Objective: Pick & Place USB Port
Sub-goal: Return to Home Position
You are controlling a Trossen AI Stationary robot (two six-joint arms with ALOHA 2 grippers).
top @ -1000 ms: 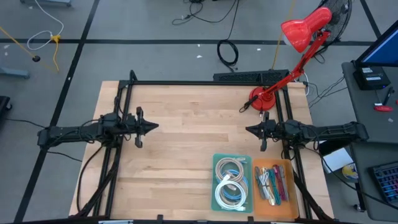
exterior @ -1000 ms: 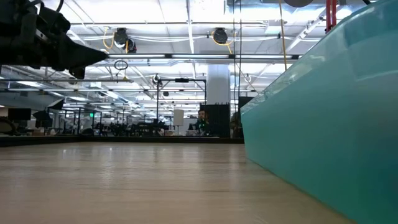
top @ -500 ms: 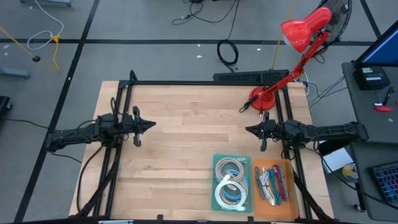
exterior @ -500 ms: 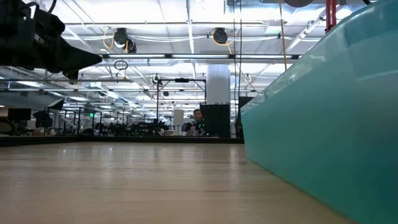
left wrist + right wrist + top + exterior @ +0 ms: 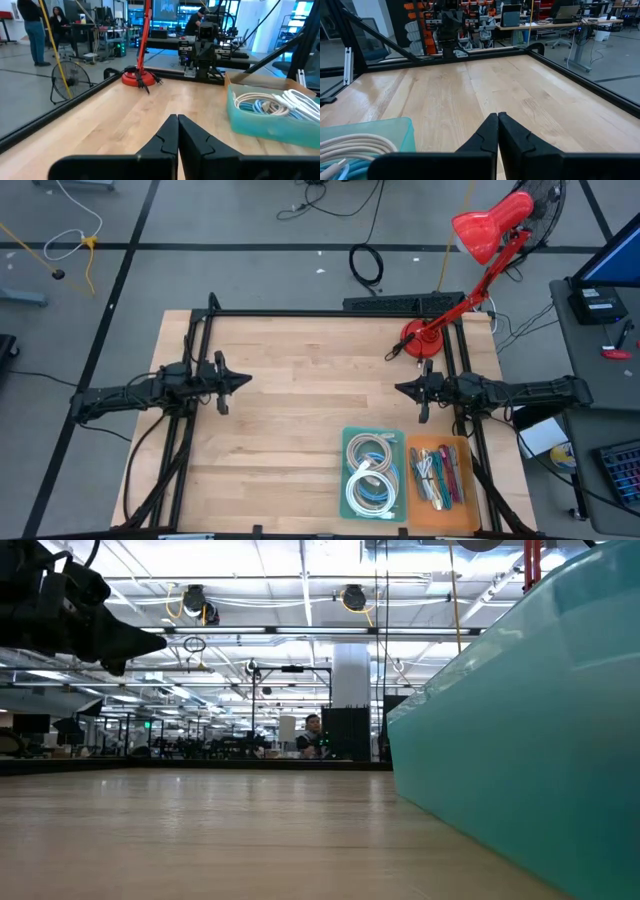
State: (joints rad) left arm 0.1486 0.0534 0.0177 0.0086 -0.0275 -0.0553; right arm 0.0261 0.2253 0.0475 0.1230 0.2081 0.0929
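The blue bin [image 5: 346, 472] holds coiled white cables [image 5: 366, 480] — the orange bin [image 5: 437, 441] beside it, multicoloured cables [image 5: 441, 477].

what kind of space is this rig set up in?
Probably a big open robotics lab or workshop: a wooden bench with a black frame, office desks beyond it, long rows of ceiling lights, and people standing nearby.

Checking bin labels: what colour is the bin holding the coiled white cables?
Teal-blue; the rectangular plastic bin shows best in the high view.

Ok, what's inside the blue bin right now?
The blue bin holds coiled cables, white, beige and light blue. Whatever lies under the coils, and the bin floor, is hidden.
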